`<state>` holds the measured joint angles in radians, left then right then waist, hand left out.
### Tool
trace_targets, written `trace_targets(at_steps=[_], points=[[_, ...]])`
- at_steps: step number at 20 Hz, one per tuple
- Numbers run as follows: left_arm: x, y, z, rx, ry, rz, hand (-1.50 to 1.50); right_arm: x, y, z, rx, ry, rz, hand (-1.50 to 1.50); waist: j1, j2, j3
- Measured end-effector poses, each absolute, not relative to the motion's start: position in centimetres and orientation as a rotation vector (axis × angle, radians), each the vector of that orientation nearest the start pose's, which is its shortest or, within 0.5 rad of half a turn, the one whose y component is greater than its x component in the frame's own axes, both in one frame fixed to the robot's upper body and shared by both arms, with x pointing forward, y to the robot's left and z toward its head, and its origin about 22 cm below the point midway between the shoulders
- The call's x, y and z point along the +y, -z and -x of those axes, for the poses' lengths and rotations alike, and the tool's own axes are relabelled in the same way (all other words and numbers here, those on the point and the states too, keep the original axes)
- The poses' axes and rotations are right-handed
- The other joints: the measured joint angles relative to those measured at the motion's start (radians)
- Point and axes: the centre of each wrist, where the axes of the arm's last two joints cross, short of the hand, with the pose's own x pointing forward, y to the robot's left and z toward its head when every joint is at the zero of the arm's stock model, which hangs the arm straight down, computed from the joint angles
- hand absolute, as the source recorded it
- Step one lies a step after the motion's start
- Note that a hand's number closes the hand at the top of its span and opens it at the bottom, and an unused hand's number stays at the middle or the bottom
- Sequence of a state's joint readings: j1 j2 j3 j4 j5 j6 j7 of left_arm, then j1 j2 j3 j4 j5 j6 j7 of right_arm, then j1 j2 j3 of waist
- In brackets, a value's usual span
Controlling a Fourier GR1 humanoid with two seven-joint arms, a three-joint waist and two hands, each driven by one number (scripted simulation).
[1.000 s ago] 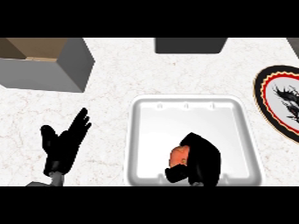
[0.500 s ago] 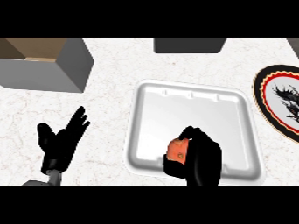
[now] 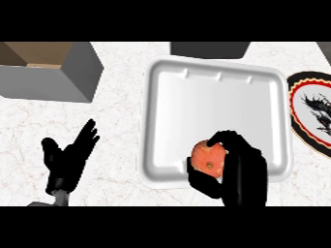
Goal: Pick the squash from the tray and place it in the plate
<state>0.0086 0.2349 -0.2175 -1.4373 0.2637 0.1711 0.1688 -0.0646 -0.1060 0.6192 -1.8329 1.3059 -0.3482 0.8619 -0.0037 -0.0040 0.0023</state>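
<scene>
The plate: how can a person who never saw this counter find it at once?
Start at the large white square tray in the middle of the pale marble counter. To its right, at the view's edge, lies the round plate. Only it has a black-and-gold rim, a red ring and a black dragon.

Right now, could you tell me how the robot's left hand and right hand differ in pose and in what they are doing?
The left hand is open with straight fingers pointing up, while the right hand curls round the orange squash. The left hand rests over the bare counter, beside the white tray; the right hand is over the tray's near edge. The left hand holds nothing; the right hand holds the squash. Both are black and enter from the lower edge.
</scene>
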Motion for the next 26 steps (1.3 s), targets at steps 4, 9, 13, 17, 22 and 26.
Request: trace_targets(at_steps=[4,9,13,17,22,26], points=[[24.0,3.0,-23.4,-1.207,0.000,-0.008,0.00,-12.6,-7.6,-20.2,-1.531,-0.339,1.136,1.50,-0.002,0.000,0.001],[24.1,2.9,-23.6,-1.205,-0.002,-0.016,0.00,-16.7,-7.9,-20.8,-1.537,-0.147,1.141,1.50,-0.001,0.001,0.001],[24.0,3.0,-23.2,-1.212,-0.003,-0.002,0.00,-20.5,-7.3,-21.2,-1.567,-0.014,1.145,1.50,0.000,0.002,0.001],[23.7,2.9,-23.3,-1.213,0.001,-0.001,0.00,-25.4,-6.6,-23.0,-1.559,0.043,1.208,1.50,0.004,0.003,0.002],[23.9,2.8,-23.3,-1.212,0.012,0.008,0.00,-30.7,-5.3,-25.7,-1.540,0.118,1.324,1.50,0.010,0.005,0.001],[24.4,2.9,-23.4,-1.218,0.020,0.009,0.00,-35.4,-5.2,-28.0,-1.529,0.150,1.358,1.50,0.016,0.006,0.002]])
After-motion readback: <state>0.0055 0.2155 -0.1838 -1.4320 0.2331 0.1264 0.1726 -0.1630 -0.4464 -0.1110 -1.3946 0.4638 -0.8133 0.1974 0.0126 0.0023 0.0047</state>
